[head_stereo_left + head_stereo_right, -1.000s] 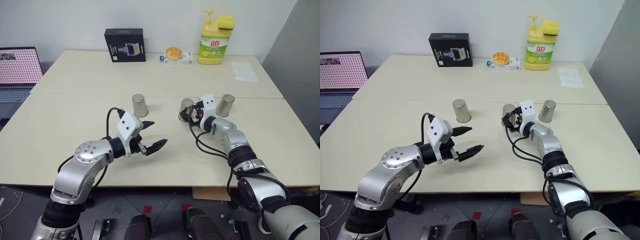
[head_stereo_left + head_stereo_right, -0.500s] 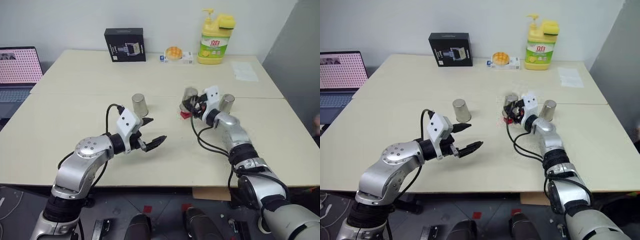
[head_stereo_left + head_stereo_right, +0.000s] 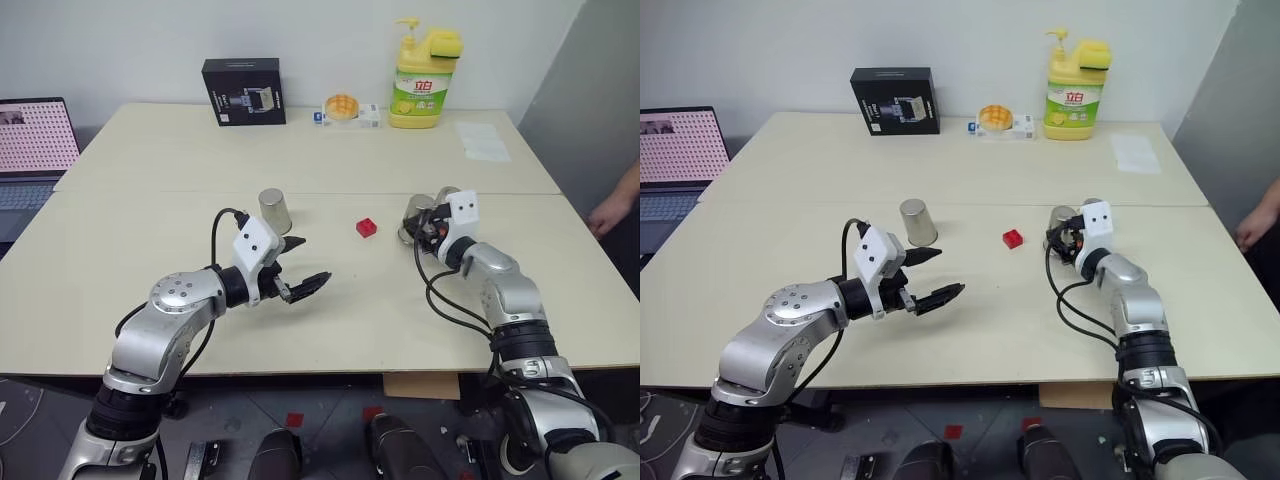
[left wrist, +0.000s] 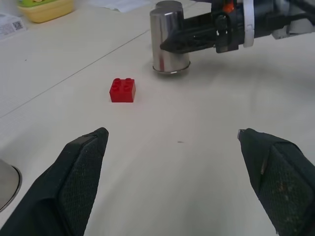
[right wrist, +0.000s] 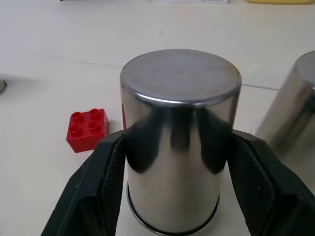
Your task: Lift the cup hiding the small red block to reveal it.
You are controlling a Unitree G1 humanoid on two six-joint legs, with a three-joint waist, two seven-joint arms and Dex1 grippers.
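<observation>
Between the two black fingers of my right tool point(image 5: 172, 196) sits the cup point(image 5: 179, 142), upside down, the pads pressed against its shiny sides so the tool is clamped on it. From the head views, that cup point(image 3: 417, 217) is held a little above the desk point(image 3: 150, 160) at my right, just beside a second identical cup point(image 5: 295, 113). The small red block point(image 3: 367, 227) lies bare on the desk, near the held cup on its left side and apart from it, studs up. My left tool point(image 3: 300, 270) hangs spread wide and empty above the desk; a third cup point(image 3: 273, 211) stands beyond it. A person's hand point(image 3: 610, 210) shows at the far right edge. I judge the block already revealed. To finish well, I would set the cup down level, loosen the fingers gently so it does not tip into its neighbour, and keep it clear of the block.
</observation>
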